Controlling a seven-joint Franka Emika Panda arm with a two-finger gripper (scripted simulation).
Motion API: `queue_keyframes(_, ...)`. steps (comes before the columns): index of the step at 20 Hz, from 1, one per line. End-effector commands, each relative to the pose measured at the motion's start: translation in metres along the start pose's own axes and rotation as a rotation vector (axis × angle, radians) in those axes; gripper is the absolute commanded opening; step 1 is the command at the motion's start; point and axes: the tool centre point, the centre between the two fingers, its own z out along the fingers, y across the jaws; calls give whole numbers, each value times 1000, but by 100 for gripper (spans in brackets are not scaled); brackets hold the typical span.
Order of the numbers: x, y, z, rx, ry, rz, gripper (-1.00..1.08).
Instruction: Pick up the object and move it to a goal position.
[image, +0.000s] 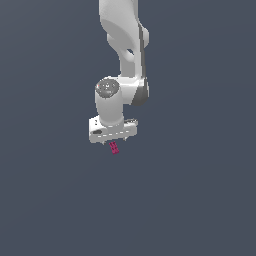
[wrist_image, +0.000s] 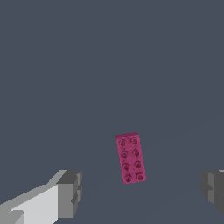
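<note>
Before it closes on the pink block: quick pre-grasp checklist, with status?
1. Gripper open: ok, fingers spread wide.
2. Pink block between the fingers: ok in the wrist view.
3. Block free, untouched: ok, gaps on both sides.
4. Block squared to the fingers: not ok, slightly skewed.
5. Height low enough to grasp: cannot tell; the exterior view shows the block just under the gripper.
6. Goal position visible: not ok, no marker seen.
</note>
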Motion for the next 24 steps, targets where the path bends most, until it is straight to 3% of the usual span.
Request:
queue_keyframes(1,-5,2,12,2,2,-48,100)
queue_keyframes(11,-17,6,39,8,9,-155,100)
queue_keyframes(24,-19,6,62,9,9,-161,100)
